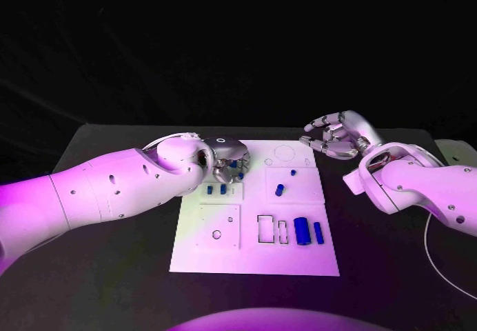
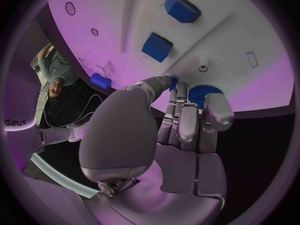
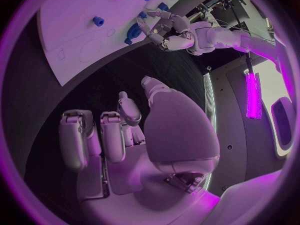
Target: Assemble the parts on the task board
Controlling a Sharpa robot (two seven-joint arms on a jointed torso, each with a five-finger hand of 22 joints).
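Left hand (image 1: 227,157) reaches over the far left part of the white board (image 1: 209,258), its fingers (image 2: 187,117) bent down around a round blue toothed part (image 2: 201,92). The left wrist view shows the fingertips touching that part's rim, though whether it is truly pinched or only touched cannot be told. Two blue blocks (image 2: 157,47) lie on the board just beyond the fingertips. Right hand (image 1: 336,136) hovers off the board's far right corner, above the bench (image 1: 398,262), fingers curled apart and holding nothing. Near the board's middle lies a small blue peg (image 1: 281,188); toward the near edge a blue cylinder (image 1: 300,231) and a thin blue bar (image 1: 318,232) lie beside empty rectangular slots (image 1: 267,229).

Judged step: seating or picking the toothed part at the far left station. The next move likely calls for a firm hold on its rim, then a straight, level lift or press so it does not tilt or jam.
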